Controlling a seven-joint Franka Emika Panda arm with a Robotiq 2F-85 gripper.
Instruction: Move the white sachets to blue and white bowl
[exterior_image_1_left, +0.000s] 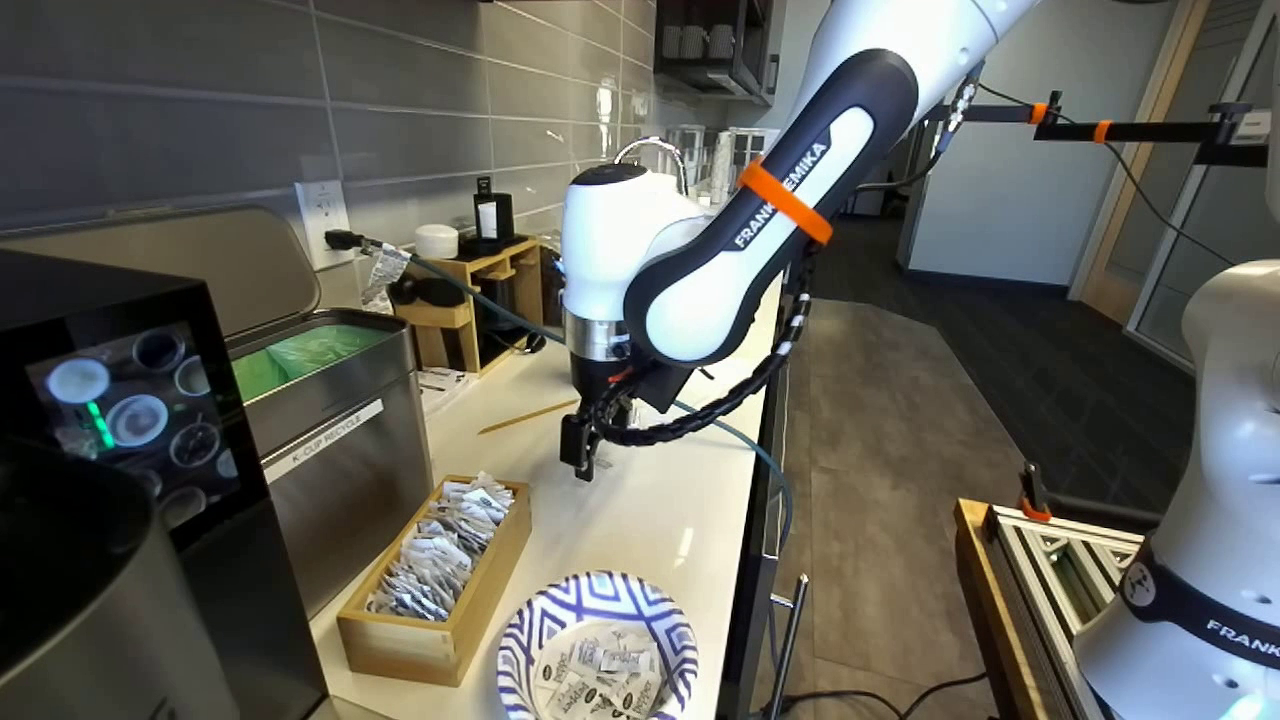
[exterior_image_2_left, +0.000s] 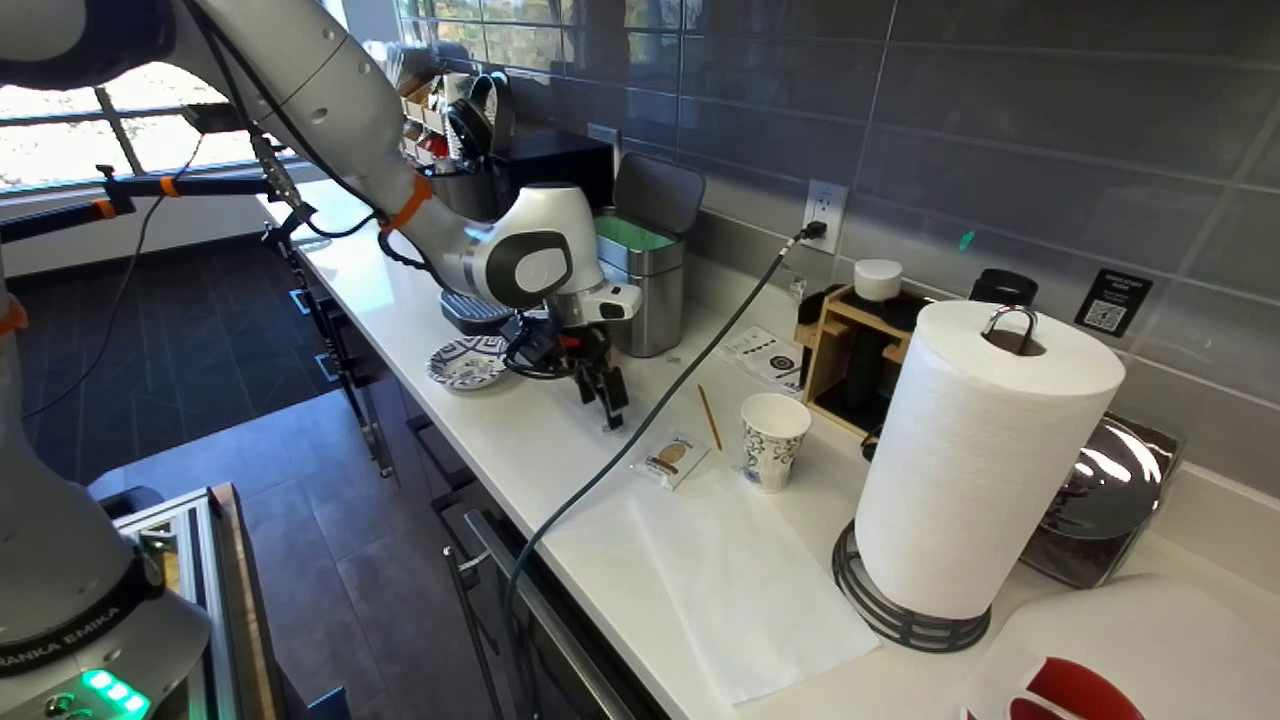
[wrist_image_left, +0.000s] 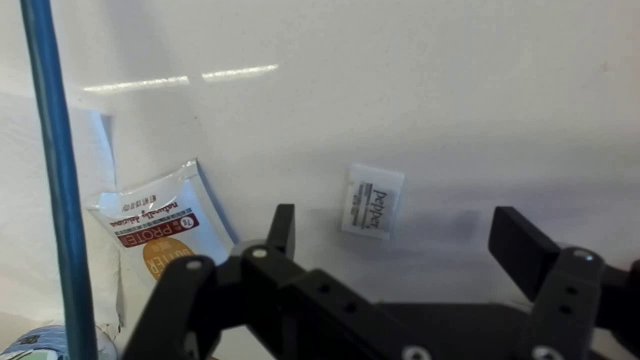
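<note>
One white sachet, printed "pepper", lies flat on the pale counter, with a margin of plain surface around it in the wrist view; further sachets lie heaped in the blue and white bowl, whose contents show in an exterior view. The bowl stands close to the counter's front edge; just beside it, toward the wall, stands the wooden tray, with the steel bin next to the tray. A stretch of counter separates gripper from bowl, bounded by the tray toward the wall and by the front edge opposite. On the gripper's other side, a cable descends from a wall outlet, crosses over the counter and drops past the front edge; a snack packet, a paper cup and a thin stick are near it. The arm reaches in over the front edge, forearm sloping down, wrist near upright, gripper directed at the counter. The fingers are spread wide, one to either side of the sachet as the wrist view shows them; whether their tips touch the counter cannot be told.
</note>
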